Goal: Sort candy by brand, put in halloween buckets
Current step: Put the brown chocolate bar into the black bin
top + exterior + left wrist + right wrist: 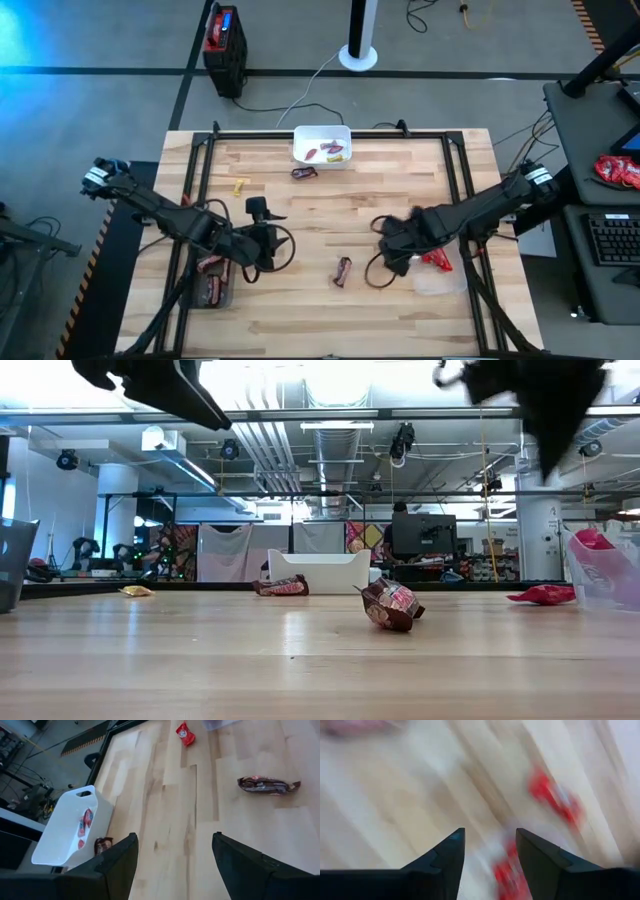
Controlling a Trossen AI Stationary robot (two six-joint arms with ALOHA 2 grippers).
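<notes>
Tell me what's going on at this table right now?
Two robot arms are sorting wrapped candy into bins. The right gripper, open, hovers over red candies beside the clear bin. The left gripper, open and empty, hangs mid-table. A brown candy lies loose between them; the white bin already holds a few.

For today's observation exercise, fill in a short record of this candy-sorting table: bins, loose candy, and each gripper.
white bin: far edge, holds red and yellow candy
grey bin: near left, holds candy
clear bin: near right
brown candy: loose, table centre
yellow candy: loose, far left
left gripper: open, empty
right gripper: open, above red candy
</notes>
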